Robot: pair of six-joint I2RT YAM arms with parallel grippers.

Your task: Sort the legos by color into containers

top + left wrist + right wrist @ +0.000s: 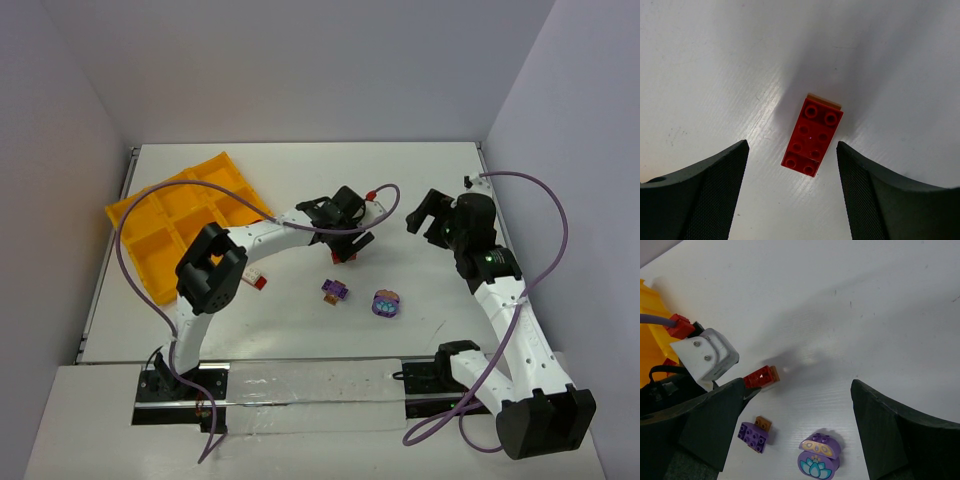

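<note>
Top view: the tray (190, 215) sits turned at an angle in the far-left corner of the table (300, 170), with its left corner at the table's left edge. The left arm stretches from its base across to mid-table. The left gripper (350, 248) hangs just over a red brick (351, 258). A red-and-white brick (258, 281) lies beside the left arm's elbow, well apart from the tray. A purple-and-orange brick (335, 290) and a purple-and-blue brick (386, 304) lie near each other on open table, nearer the bases than the red brick. Another red brick is in a tray cell. The right gripper (425, 225) is raised to the right of the left one, apart from it, and bare table runs behind both to the far edge. Left wrist view: the jaws are spread wide, the red brick lies flat on the table between them, studs up, and a gap shows on each side, so nothing is gripped. An orange strip shows at the brick's far end. Right wrist view: the jaws are wide and hold nothing. The red brick lies by the left gripper's white body, both purple bricks lie lower in the frame, and the tray's rim shows at the left border. The far-right corner of the table is free.
</note>
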